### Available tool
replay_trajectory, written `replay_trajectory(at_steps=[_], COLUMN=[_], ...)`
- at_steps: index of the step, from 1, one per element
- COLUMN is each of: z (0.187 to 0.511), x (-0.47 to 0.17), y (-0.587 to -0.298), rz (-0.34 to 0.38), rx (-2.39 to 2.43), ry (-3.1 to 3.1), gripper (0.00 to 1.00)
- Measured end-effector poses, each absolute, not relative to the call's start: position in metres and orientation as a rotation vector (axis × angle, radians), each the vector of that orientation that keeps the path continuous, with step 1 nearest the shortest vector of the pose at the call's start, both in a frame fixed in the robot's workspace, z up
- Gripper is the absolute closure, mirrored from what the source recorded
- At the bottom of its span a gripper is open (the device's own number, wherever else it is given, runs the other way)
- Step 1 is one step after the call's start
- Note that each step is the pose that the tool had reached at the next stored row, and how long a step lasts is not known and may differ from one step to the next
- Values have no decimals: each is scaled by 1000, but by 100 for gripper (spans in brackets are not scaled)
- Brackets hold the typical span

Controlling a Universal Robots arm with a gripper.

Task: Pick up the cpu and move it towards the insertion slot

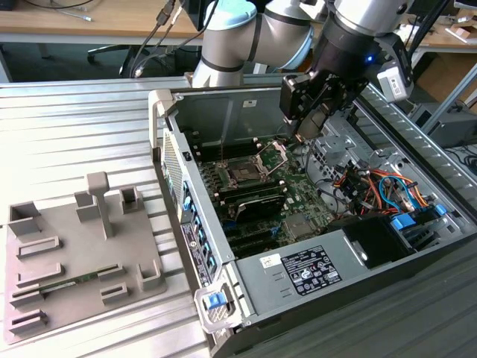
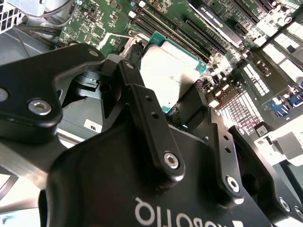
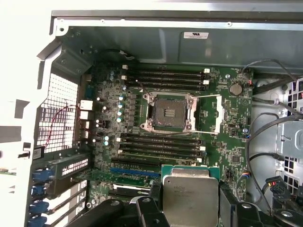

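Observation:
My gripper (image 3: 190, 204) is shut on the cpu (image 3: 190, 195), a flat silvery square with a green rim, clamped by two opposite edges. In the second wrist view the cpu (image 2: 168, 71) sits between the black fingers (image 2: 137, 90). The exterior view shows the gripper (image 1: 304, 128) hanging inside the open computer case, holding the cpu (image 1: 309, 121) tilted above the green board. The insertion slot (image 3: 168, 112) is a dark square socket in a silver frame, with its load plate (image 1: 273, 155) swung open. The slot (image 1: 242, 173) lies lower and toward the exterior view's left of the gripper.
Long black memory slots (image 3: 163, 144) run between the held chip and the socket, more (image 3: 165, 78) beyond it. Cable bundles (image 1: 373, 186) fill the case's right side. The case wall (image 1: 168, 142) stands at the left. A grey tray (image 1: 74, 246) with a memory stick (image 1: 71, 285) lies outside.

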State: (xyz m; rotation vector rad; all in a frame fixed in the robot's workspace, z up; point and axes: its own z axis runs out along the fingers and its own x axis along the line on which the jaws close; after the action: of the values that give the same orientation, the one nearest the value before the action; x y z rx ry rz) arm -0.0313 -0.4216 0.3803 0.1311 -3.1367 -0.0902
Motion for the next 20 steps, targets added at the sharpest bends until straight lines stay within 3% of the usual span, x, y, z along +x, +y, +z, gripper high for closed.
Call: replay_trajectory(at_steps=[20], z=[377], x=[-29], y=[-422], rz=[-90], rx=[131], ry=[-3137], gripper=[45])
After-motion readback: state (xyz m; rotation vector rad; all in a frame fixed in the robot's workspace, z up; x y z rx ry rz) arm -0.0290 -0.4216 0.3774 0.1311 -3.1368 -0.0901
